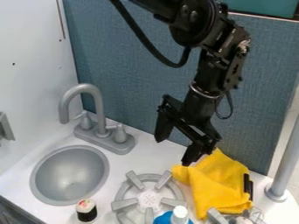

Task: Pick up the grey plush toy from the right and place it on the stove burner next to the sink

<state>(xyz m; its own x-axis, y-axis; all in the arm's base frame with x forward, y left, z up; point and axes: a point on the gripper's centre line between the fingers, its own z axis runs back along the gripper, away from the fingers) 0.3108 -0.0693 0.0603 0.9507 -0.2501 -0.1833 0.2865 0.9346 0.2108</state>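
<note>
Apparently, the handling is standing at an early, empty-handed point: the black two-finger gripper [173,151] is hanging above and behind the round gray burner [124,204] with its spokes, and it is carrying nothing. Its fingers are standing open, with a wide gap between them, and nothing is sitting in that gap. The right-hand finger in the camera view is pointing down close to the top edge of the bright yellow fabric cloth [219,186] (whether it is touching the fabric, I cannot tell). That cloth is lying in a loose, creased heap just to the right of the burner, and a small black piece [248,187] is showing along its far right side.

As for what is done, no grasp is showing, and the cloth is resting on the white table [161,151] rather than hanging from the gripper. Any gripping, lifting or placing, I judge, is therefore remaining to be done. Other things are sitting apart from the fingers: the black-and-white toy sushi roll with a pink-flecked top [86,211] is standing to the left of the burner, the blue bottle with a white cap [175,216] is standing at its front right, and the round gray sink basin [70,175] is lying farther left, with the gray curved faucet [98,103] rising behind it.
</note>
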